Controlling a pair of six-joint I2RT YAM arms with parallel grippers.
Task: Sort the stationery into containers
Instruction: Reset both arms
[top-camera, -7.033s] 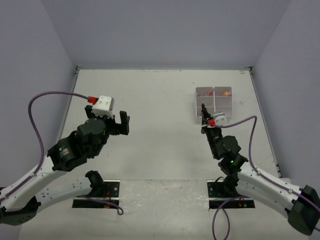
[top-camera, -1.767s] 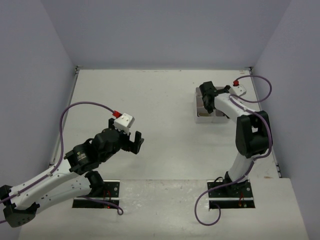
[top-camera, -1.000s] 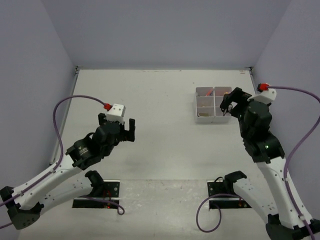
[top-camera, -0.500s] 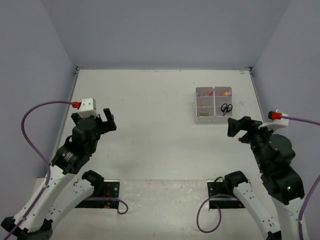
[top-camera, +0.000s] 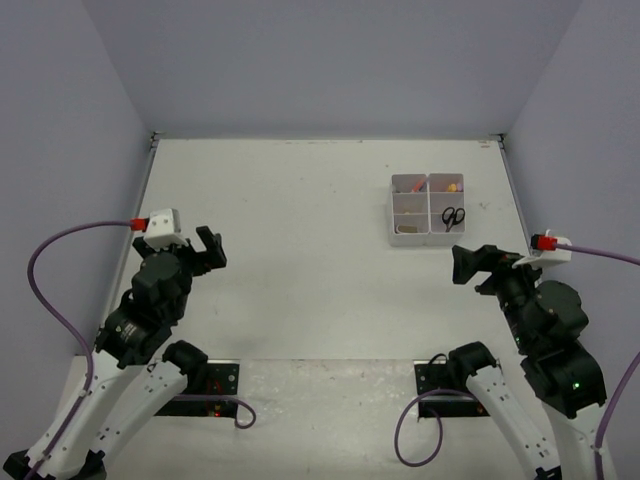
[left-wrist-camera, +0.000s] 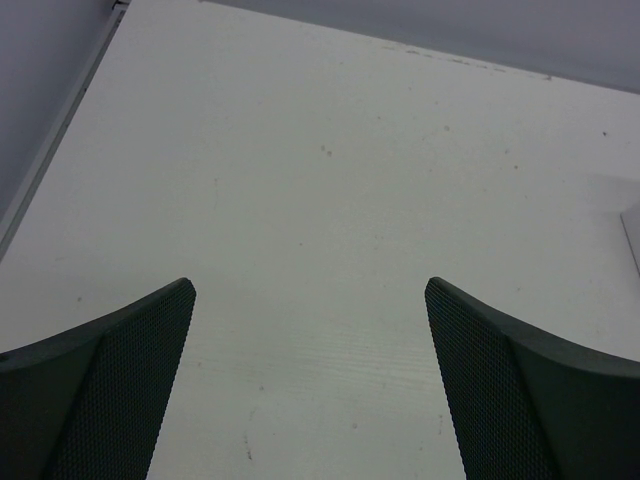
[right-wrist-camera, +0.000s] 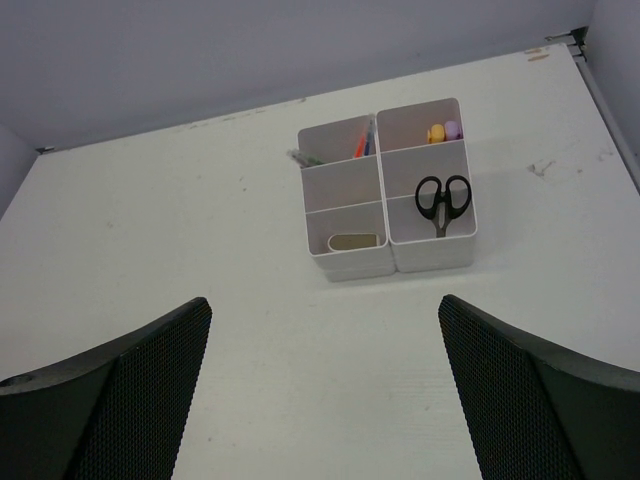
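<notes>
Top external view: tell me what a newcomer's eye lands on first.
The small white six-compartment plastic organiser box at the table's far right stands out. It holds black-handled scissors in its right column, on the near side of the orange and lilac highlighters in the far-right compartment. The left gripper and right gripper hang open and empty.

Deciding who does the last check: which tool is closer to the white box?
Right. The right tool hangs just on the near side of the box; the left tool is far across the table to its left.
</notes>
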